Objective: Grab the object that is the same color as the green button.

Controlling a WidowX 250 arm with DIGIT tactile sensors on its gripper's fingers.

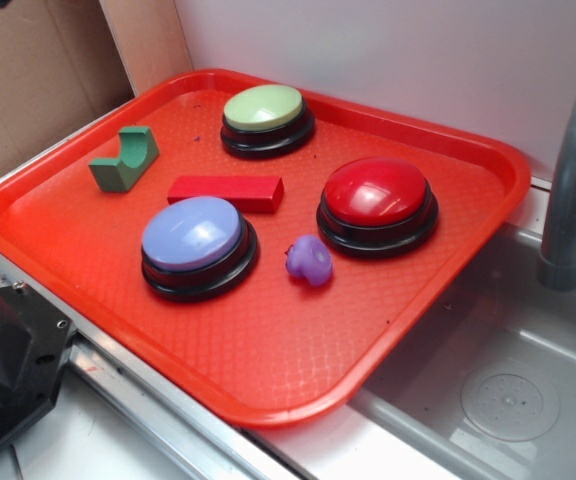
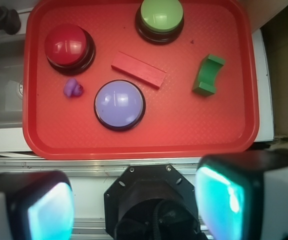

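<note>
- Gripper hangs off the red tray's near edge, fingers spread wide, holding nothing.
- Green notched block lies at the tray's three o'clock, four o'clock of the green button.

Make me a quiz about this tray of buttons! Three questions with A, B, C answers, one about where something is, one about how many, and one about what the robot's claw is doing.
1. Where does the red bar lie?
A. between the three buttons
B. in the sink
C. on top of the red button

2. How many dome buttons sit on the red tray?
A. two
B. three
C. four

3. What is the gripper doing?
A. holding the green notched block
B. pressing the green button
C. open and holding nothing

Answers:
1. A: it lies flat amid the green button, the red button and the lavender-blue button.
2. B: green, red and lavender-blue.
3. C: its fingers stand apart off the tray, with the green notched block lying untouched.
</note>
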